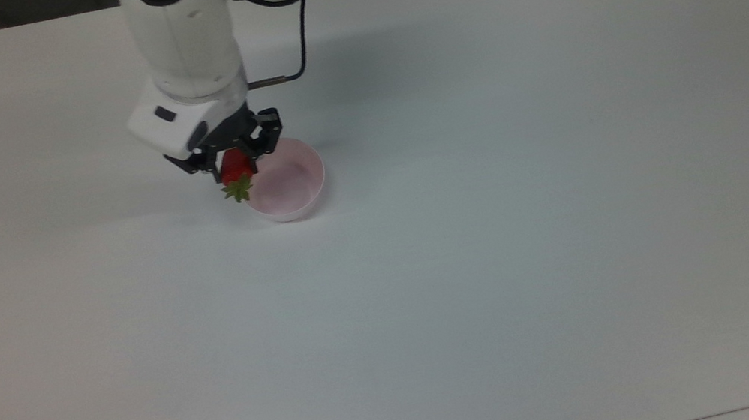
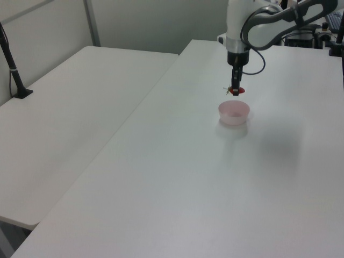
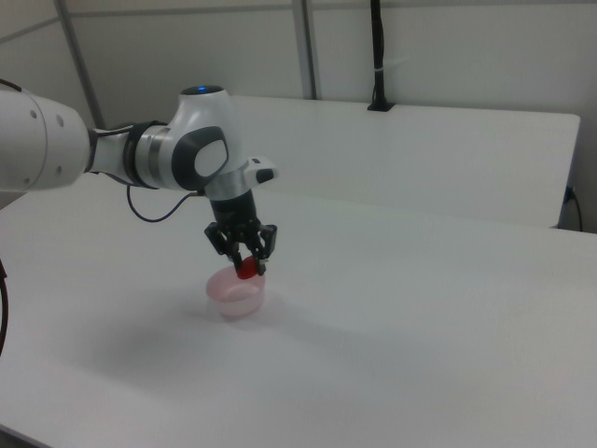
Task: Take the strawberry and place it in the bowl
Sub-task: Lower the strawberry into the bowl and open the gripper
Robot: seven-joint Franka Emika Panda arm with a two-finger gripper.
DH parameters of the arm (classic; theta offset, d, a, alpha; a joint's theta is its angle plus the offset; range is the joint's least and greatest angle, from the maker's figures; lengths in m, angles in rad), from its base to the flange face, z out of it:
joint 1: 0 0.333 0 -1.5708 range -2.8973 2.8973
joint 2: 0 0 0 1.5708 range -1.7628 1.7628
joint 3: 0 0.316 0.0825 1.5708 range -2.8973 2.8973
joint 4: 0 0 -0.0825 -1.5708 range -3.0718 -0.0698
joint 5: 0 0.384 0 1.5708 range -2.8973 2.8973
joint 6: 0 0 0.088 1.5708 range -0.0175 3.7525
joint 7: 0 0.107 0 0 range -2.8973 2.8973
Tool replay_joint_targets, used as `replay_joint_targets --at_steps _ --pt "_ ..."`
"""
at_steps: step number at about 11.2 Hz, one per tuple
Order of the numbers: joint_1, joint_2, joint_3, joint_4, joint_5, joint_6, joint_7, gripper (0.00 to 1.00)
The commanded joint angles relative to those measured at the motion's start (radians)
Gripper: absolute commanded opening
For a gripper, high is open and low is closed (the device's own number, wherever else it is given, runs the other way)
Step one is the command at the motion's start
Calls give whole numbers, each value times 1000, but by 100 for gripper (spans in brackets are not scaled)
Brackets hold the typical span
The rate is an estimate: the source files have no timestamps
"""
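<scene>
My gripper [image 1: 235, 163] is shut on the red strawberry [image 1: 235, 171], whose green leafy cap points sideways and hangs in the air. In the top view the fruit sits over the left rim of the pale pink bowl [image 1: 289, 178]. The left view shows the strawberry [image 2: 235, 90] held a little above the bowl [image 2: 234, 113]. In the right view the gripper [image 3: 244, 264] holds the strawberry [image 3: 247, 270] just over the bowl [image 3: 235, 294], which looks plain inside.
The bowl stands on a wide white table [image 1: 498, 220]. A second white table [image 2: 70, 107] adjoins it on the left view's left, with a black post [image 2: 12, 67] clamped at its edge. A black cable [image 1: 294, 48] loops from the arm's wrist.
</scene>
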State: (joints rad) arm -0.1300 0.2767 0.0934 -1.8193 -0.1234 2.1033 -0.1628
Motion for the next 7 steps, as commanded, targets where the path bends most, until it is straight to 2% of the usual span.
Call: replay_joint_targets --at_steps 1,2,3,5,7 --pt "62 -1 -4 -45 -5 14 94 54" --pt "72 9 -4 -44 -5 14 103 65" --pt "76 9 -4 -38 -5 9 104 99" --pt "78 -10 -4 -14 1 -31 112 100" --pt "104 -37 -4 81 5 -209 146 100"
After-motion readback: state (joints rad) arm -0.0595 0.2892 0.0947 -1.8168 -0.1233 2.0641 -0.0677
